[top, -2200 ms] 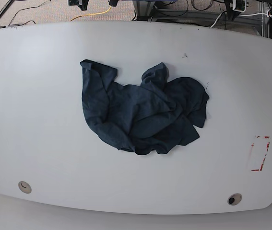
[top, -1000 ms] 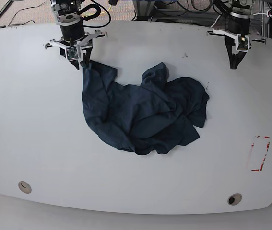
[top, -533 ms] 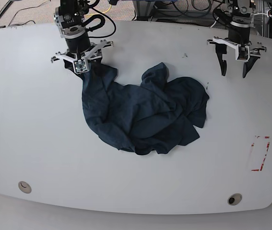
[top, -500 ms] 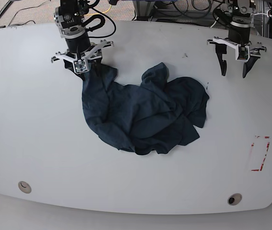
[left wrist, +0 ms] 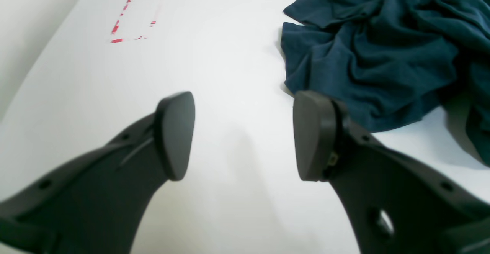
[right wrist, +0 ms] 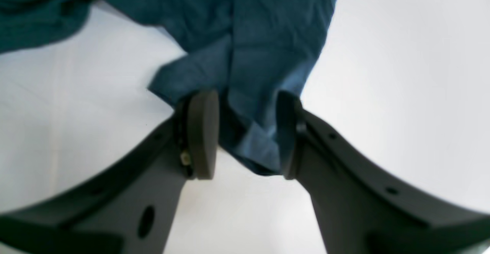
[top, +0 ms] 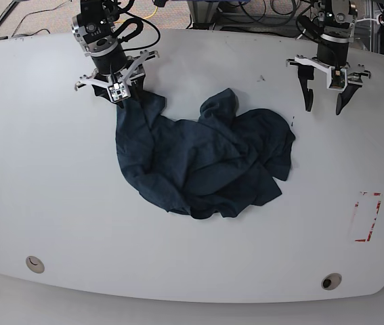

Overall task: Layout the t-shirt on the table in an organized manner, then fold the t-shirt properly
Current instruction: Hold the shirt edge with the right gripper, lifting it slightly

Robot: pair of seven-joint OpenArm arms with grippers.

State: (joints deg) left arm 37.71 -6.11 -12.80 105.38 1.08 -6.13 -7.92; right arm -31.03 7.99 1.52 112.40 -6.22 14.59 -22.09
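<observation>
The dark navy-teal t-shirt (top: 205,159) lies crumpled in the middle of the white table (top: 56,189). My right gripper (top: 120,98) is at the cloth's far-left corner. In the right wrist view its jaws stand apart on either side of that corner of the t-shirt (right wrist: 260,54), and the right gripper (right wrist: 245,135) is open with cloth in the gap. My left gripper (top: 323,107) hovers over bare table beyond the shirt's far-right side. In the left wrist view the left gripper (left wrist: 245,131) is open and holds nothing, with the t-shirt (left wrist: 383,47) just off its right finger.
A red dashed rectangle mark (top: 366,217) sits near the table's right edge and also shows as the red mark (left wrist: 132,16) in the left wrist view. Two round grommet holes (top: 34,264) (top: 330,281) lie along the near edge. Cables and arm bases crowd the far edge.
My left gripper has opened and shifted a little left, toward the shirt. My right gripper has moved down onto the shirt's far-left corner and opened its jaws.
</observation>
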